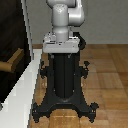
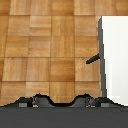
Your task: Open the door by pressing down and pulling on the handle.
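The gripper is not to be seen in either view, so whether its fingers stand apart or together cannot be told; the exterior view cuts the arm off above its lower links, and the wrist view looks down on the wood floor with the black pedestal along one edge and a white table along another. Nothing is held, as far as these pictures allow a judgement, and the approach to the door appears not yet made. The handle sits at the exterior view's left, a short golden-brown lever standing out from the door, which is a dark panel in a pale frame just beside the pedestal. In the wrist view the handle does not show, only a thin dark table leg jutting from under the white table, well apart from the camera. The handle looks a rigid, smooth bar, likely to slip under a loose pinch; I judge the best hold is near its free end, across the bar, where pressing down gives most leverage before pulling. The door itself is probably stiff and will swing only once the lever is down. The knob base, the hinge side and the door's upper part are cut off or too blurred to read.
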